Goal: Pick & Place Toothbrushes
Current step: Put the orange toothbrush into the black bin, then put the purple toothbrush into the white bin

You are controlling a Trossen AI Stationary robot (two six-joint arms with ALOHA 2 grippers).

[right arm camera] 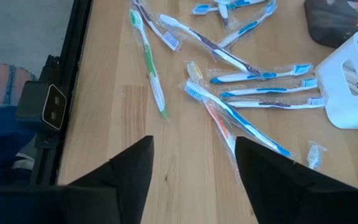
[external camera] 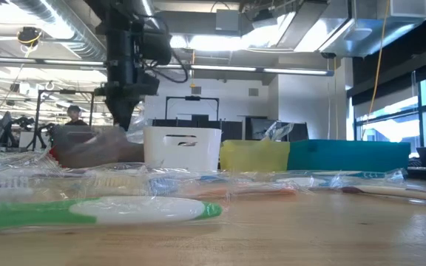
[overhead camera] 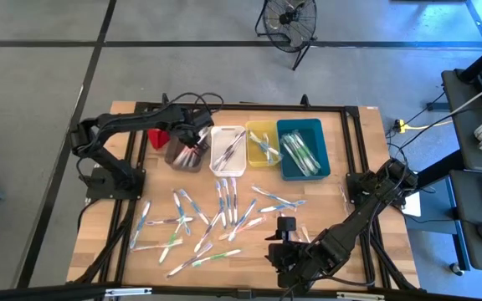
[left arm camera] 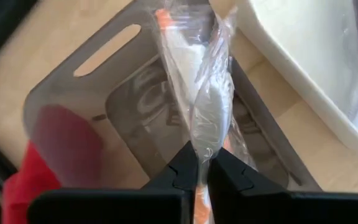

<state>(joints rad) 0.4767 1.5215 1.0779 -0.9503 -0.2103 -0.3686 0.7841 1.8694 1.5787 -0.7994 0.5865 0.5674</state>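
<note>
Many wrapped toothbrushes [overhead camera: 203, 221] lie scattered on the near half of the wooden table; they also show in the right wrist view [right arm camera: 253, 78]. My left gripper [overhead camera: 192, 134] is over the grey bin [overhead camera: 184, 155], shut on an orange-and-white toothbrush in clear wrap [left arm camera: 197, 81]. In the low view my left gripper [external camera: 123, 111] points down just above the grey bin [external camera: 95, 146]. My right gripper [right arm camera: 194, 168] is open and empty above the table's near right part [overhead camera: 284, 238]. My left gripper pinches the wrapped toothbrush between its two fingertips [left arm camera: 185, 168], on the pale part of its shaft [left arm camera: 205, 146]. The fingers point down from above. The toothbrush runs on past the fingertips, down into the grey bin, its orange far end [left arm camera: 165, 17] near the bin's wall.
In a row to the right of the grey bin stand a white bin [overhead camera: 228, 150], a yellow bin [overhead camera: 262, 142] and a teal bin [overhead camera: 301, 149], each holding toothbrushes. A small red object [overhead camera: 157, 136] lies left of the grey bin. Black rails frame the table.
</note>
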